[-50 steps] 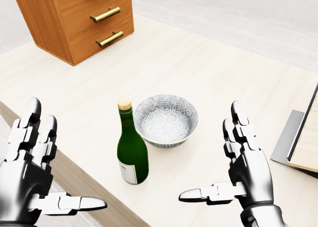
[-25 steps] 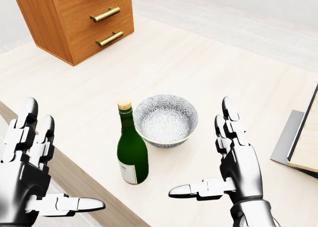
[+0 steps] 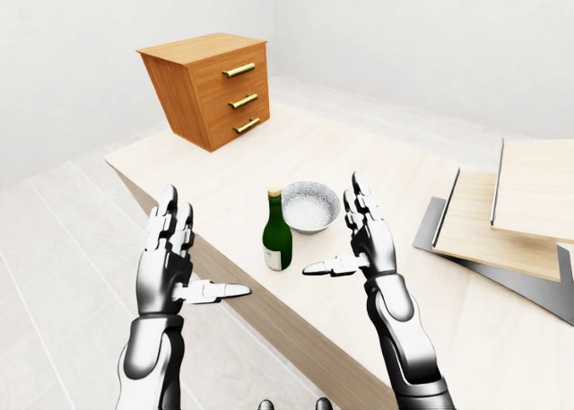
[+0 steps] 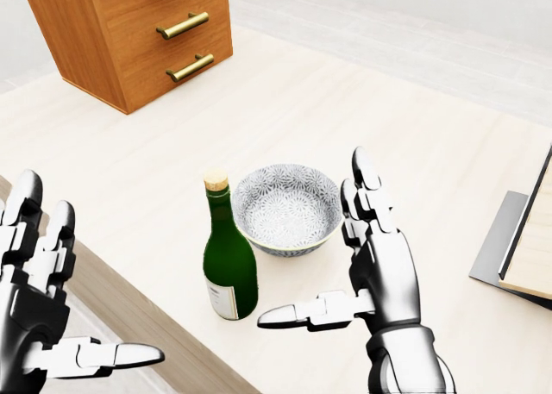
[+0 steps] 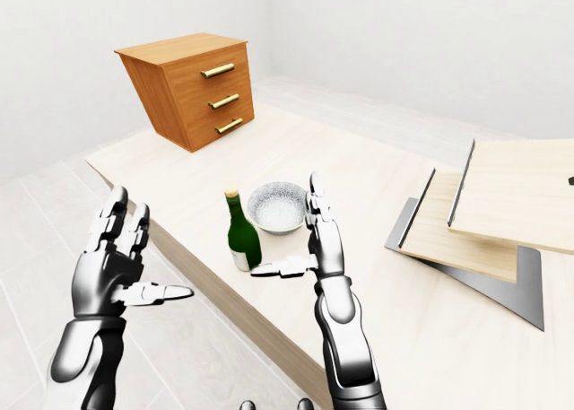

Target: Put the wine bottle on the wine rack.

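Beside the bowl (image 4: 287, 209), the wine bottle (image 4: 229, 265) looked heavy, slippery glass, best gripped mid-body by the released right robot hand (image 4: 362, 273).

wine rack (image 5: 489, 222) clipped at right edge, left robot hand (image 4: 34, 299) cut by head view's edge, wine bottle (image 4: 229, 260) label unreadable

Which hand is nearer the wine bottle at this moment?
Right. The right hand is open beside the wine bottle, on its right in the head view, thumb tip almost reaching it. The left hand is open at the table's edge, well off to the bottle's left.
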Tool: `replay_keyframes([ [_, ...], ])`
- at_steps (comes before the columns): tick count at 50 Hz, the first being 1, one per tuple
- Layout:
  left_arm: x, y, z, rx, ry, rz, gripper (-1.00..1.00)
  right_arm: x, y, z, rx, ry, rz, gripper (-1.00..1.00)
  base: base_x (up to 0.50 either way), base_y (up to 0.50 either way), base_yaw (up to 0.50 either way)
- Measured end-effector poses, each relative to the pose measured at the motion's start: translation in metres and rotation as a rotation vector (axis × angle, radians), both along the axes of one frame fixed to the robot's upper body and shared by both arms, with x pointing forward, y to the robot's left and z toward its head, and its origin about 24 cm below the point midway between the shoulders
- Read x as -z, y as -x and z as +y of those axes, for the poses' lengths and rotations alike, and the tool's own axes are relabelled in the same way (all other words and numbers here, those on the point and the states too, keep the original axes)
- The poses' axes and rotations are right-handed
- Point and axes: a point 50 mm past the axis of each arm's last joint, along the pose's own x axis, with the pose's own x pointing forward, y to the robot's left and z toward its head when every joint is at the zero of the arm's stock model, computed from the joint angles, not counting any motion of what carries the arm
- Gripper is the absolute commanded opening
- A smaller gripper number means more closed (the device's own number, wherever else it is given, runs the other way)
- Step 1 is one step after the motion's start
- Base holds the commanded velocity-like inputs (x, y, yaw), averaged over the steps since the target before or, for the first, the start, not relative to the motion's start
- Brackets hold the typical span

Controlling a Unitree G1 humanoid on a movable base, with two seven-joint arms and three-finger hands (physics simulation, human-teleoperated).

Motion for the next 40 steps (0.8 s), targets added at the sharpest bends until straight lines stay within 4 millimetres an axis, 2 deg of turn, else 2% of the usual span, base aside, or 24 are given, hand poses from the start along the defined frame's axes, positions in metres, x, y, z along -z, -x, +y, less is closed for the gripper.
replay_keyframes([
  [18,-0.001,0.005,0.008,-0.018,0.010,-0.006,1.00,-0.018,-0.011,0.019,-0.034,-0.010,-0.068,1.00,0.00,0.00,0.00],
  [40,0.000,0.007,0.010,-0.022,0.012,-0.002,1.00,-0.031,-0.028,0.039,-0.070,-0.013,-0.099,1.00,0.00,0.00,0.00],
])
